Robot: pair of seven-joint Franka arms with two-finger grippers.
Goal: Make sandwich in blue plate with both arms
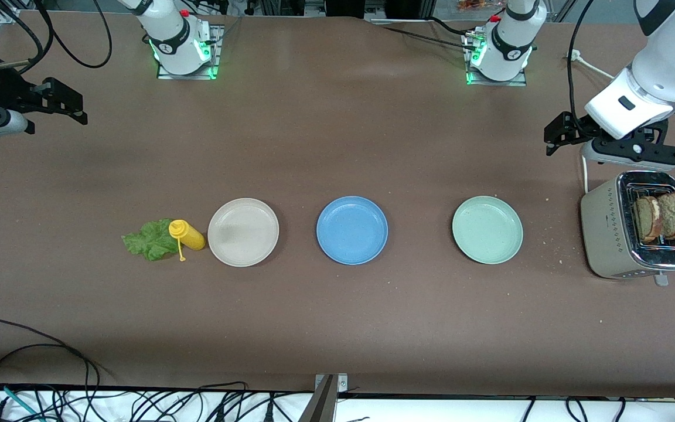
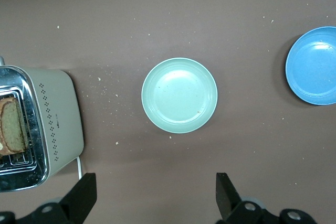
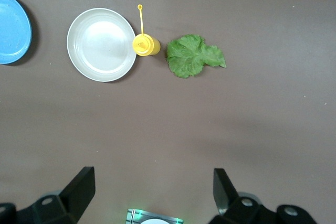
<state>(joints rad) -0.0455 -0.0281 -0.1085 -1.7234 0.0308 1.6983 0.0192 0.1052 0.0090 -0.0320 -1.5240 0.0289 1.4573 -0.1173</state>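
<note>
The blue plate (image 1: 352, 230) (image 2: 314, 65) (image 3: 11, 27) lies bare in the middle of a row of three plates. Two brown toast slices (image 1: 662, 217) (image 2: 11, 127) stand upright in the toaster's slots. A ruffled green lettuce leaf (image 1: 150, 239) (image 3: 193, 55) lies flat on the table at the right arm's end. My left gripper (image 1: 553, 139) (image 2: 156, 182) hangs open and holds nothing, over bare table next to the toaster. My right gripper (image 1: 59, 117) (image 3: 153, 177) is open too, holding nothing, over bare table at the right arm's end.
The beige toaster (image 1: 607, 234) (image 2: 52, 114) stands at the left arm's end. A pale green plate (image 1: 487, 230) (image 2: 179, 95) lies between it and the blue plate. A beige plate (image 1: 243, 232) (image 3: 101, 44) and a yellow squeeze bottle (image 1: 186, 234) (image 3: 146, 44) sit beside the lettuce.
</note>
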